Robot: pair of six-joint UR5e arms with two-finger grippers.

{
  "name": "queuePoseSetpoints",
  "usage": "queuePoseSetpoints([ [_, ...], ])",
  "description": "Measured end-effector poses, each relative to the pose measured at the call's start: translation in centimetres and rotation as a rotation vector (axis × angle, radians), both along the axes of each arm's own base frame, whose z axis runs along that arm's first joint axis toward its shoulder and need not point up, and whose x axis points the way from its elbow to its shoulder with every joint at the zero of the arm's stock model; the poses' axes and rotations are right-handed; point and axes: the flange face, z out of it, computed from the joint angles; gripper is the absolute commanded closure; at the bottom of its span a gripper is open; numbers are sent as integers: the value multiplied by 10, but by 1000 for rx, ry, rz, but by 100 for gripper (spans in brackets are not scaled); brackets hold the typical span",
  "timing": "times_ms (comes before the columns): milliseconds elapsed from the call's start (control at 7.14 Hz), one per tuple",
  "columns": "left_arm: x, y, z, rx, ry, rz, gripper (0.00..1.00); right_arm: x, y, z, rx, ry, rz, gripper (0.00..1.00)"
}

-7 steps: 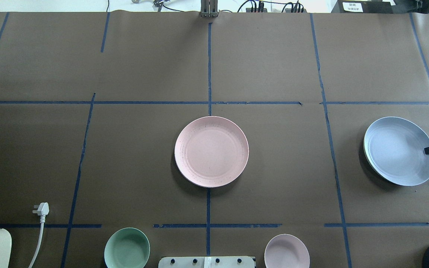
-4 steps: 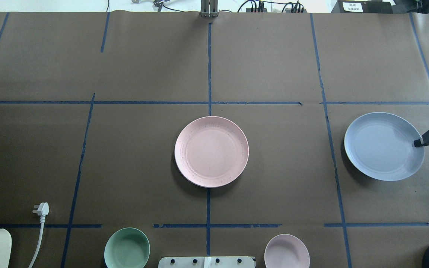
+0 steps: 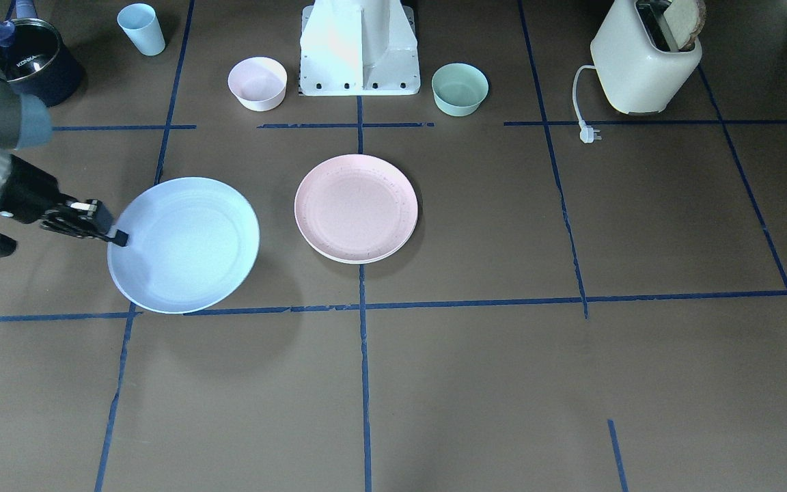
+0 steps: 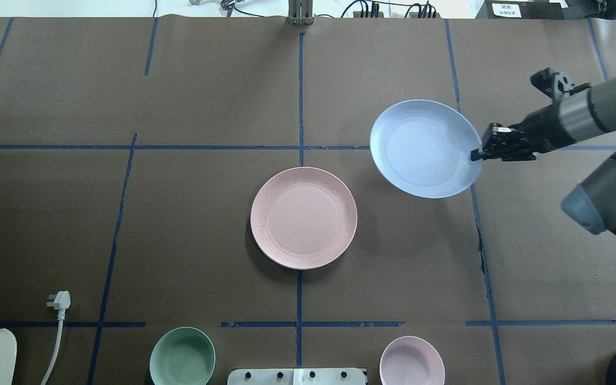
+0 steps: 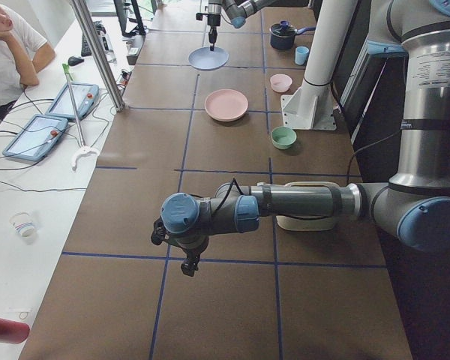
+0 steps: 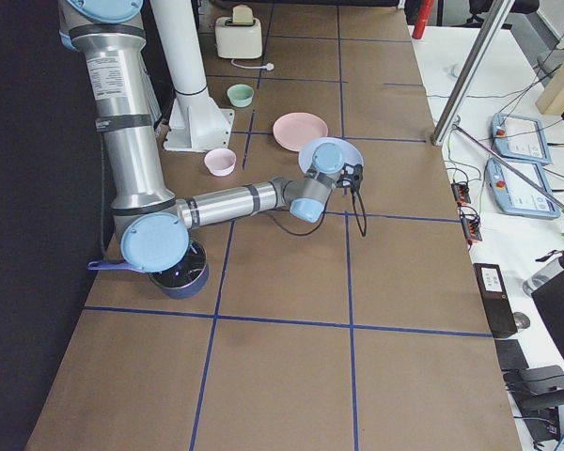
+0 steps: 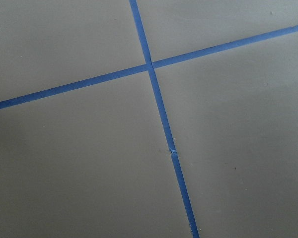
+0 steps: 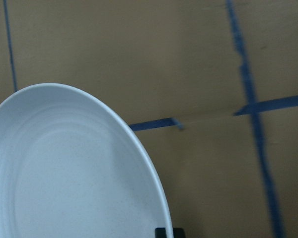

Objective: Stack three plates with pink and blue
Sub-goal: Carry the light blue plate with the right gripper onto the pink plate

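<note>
My right gripper (image 4: 476,155) is shut on the right rim of the pale blue plate (image 4: 425,147) and holds it tilted above the table, to the far right of the pastel pink plate (image 4: 303,216). The front view shows the same grip (image 3: 119,238) on the blue plate (image 3: 185,242), apart from the pink plate (image 3: 356,208). The lower left of the right wrist view is filled by the blue plate (image 8: 64,173). No separate cream-green plate shows; a pale edge lies under the pink plate's rim. My left gripper (image 5: 187,266) hangs over bare table at the left end; I cannot tell its state.
A mint bowl (image 4: 182,357) and a small pink bowl (image 4: 412,361) flank the robot base (image 3: 359,48). A toaster (image 3: 643,61) with its plug (image 4: 59,300) stands on my left. A dark pot (image 3: 35,58) and a blue cup (image 3: 141,29) stand on my right.
My right gripper has carried the blue plate up, away from me and toward the table's middle. The right arm has come into the overhead view. The pink plate has not moved.
</note>
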Motion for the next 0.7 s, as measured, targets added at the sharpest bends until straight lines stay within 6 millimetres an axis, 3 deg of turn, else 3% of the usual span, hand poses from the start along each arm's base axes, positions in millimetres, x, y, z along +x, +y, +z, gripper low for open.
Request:
queuePoseSetpoints([
  [140, 0, 0, 0, -2, 1, 0, 0, -47, 3, -49, -14, -12, -1, 100],
  [280, 1, 0, 1, -5, 2, 0, 0, -90, 22, -94, -20, 7, 2, 100],
  [420, 1, -1, 2, -7, 3, 0, 0, -125, 51, -123, -18, 43, 8, 100],
  [560, 2, -1, 1, -11, 4, -4, 0, -152, 77, -135, -8, 74, 13, 100],
  [700, 2, -1, -1, -17, 5, -11, 0, -170, 94, -137, 1, 94, 13, 89],
])
